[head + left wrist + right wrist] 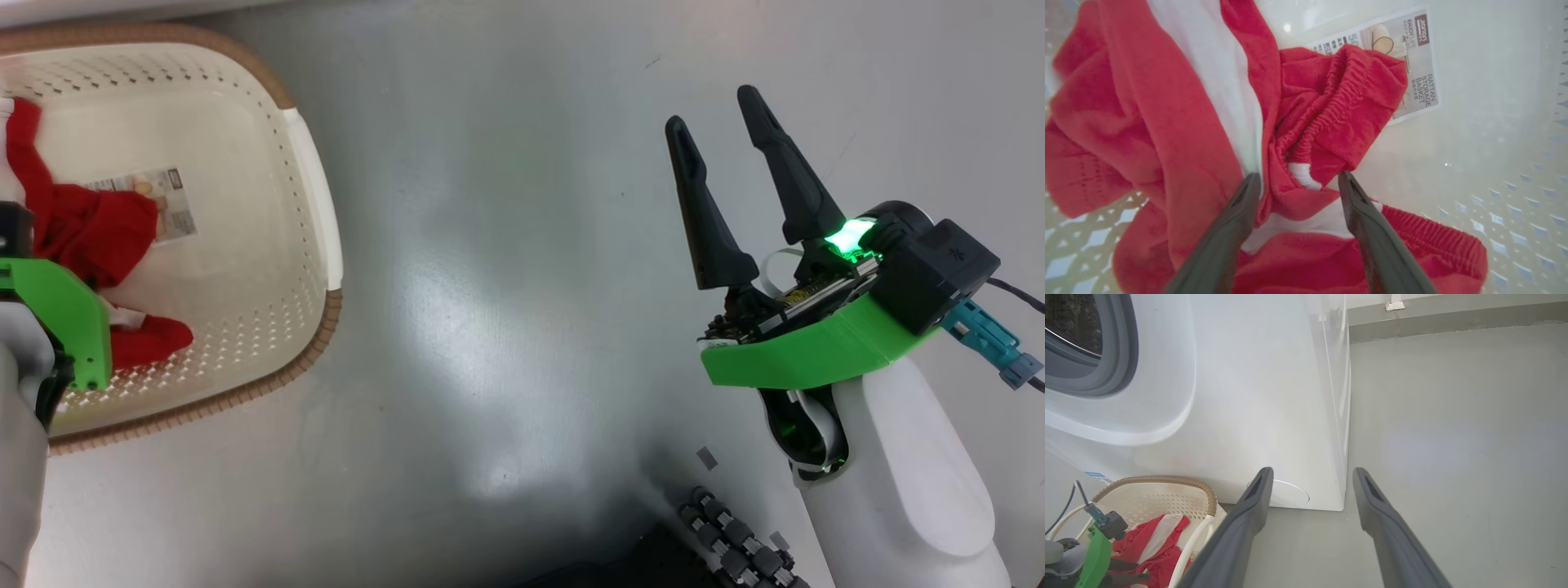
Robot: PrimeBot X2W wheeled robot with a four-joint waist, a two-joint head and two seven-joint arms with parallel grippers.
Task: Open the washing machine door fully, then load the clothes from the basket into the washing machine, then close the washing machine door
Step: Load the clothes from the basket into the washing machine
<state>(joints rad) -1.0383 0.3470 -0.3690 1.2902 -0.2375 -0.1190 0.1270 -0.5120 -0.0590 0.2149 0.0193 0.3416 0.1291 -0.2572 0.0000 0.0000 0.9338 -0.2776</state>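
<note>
The cream basket stands on the floor at the left, with the red, white-striped clothes lying in it. My left gripper is open, low inside the basket, its fingers straddling a bunched fold of the clothes without pinching it. My right gripper hovers open and empty over bare floor, well right of the basket. In the right wrist view the right gripper points at the washing machine; its grey gasket and drum opening show uncovered. The washing machine door is out of view.
The basket sits close against the machine's front, near a small round flap. Grey floor stretches right of the machine to a wall skirting. Dark rollers of my base lie at the bottom edge.
</note>
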